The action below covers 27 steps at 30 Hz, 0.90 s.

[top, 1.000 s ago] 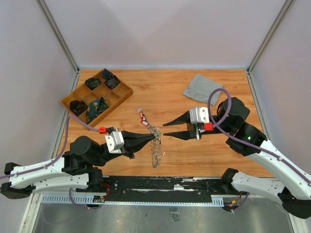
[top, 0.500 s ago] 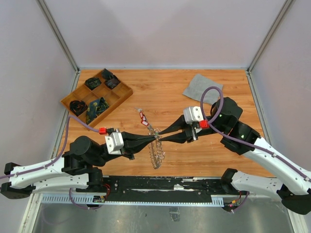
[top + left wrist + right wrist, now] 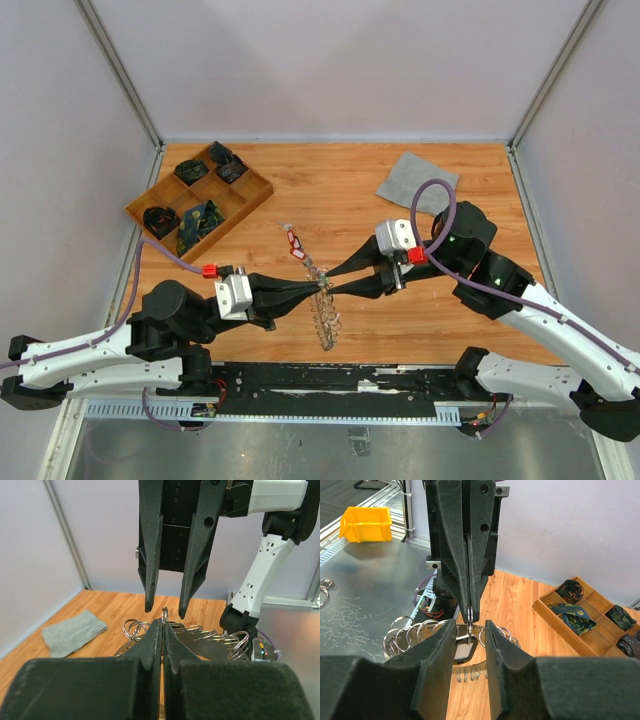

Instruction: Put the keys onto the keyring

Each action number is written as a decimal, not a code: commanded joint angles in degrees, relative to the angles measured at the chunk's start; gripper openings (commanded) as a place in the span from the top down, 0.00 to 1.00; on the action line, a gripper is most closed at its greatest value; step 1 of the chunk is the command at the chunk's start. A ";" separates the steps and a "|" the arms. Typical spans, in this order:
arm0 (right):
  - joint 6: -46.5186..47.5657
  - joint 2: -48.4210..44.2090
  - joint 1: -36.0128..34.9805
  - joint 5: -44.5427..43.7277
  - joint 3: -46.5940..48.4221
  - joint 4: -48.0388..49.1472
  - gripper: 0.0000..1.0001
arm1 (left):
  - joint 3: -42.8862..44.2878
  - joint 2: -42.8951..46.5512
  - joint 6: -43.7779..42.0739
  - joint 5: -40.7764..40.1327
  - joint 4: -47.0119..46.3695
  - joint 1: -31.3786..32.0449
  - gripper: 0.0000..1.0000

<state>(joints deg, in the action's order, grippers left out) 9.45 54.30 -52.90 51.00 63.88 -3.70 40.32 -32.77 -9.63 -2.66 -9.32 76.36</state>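
Observation:
My left gripper (image 3: 320, 286) is shut on a small split ring on the rim of the keyring (image 3: 325, 318), which hangs below it, its edge fringed with small rings. In the right wrist view a black-tagged key (image 3: 463, 651) with a white label dangles from that pinched ring. My right gripper (image 3: 469, 623) is open and meets the left tip to tip, one finger on each side of the ring and tag. The left wrist view shows the right gripper (image 3: 165, 611) straddling the ring. A red-tagged key (image 3: 296, 244) lies on the table behind.
A wooden compartment tray (image 3: 268, 186) with dark items sits at the back left. A grey cloth (image 3: 415, 180) lies at the back right. A yellow bin (image 3: 365, 522) stands on the metal bench beyond the table's near edge.
The right gripper has come a little closer and now straddles the left gripper's tip. The left gripper and the hanging keyring have shifted only slightly.

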 commanded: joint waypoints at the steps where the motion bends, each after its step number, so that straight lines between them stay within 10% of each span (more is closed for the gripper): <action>1: 0.48 -0.40 -0.97 -0.44 -0.44 1.03 0.71 | 0.51 0.98 -0.18 0.98 -3.69 0.37 1.00; 27: 1.06 1.86 -1.83 0.37 0.24 -1.07 0.99 | 1.38 0.77 -1.11 1.39 -4.14 0.37 1.00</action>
<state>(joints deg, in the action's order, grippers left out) 9.45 55.99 -53.67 51.35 63.77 -4.16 40.32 -32.73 -10.20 -1.78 -9.32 76.36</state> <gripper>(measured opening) 0.021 0.012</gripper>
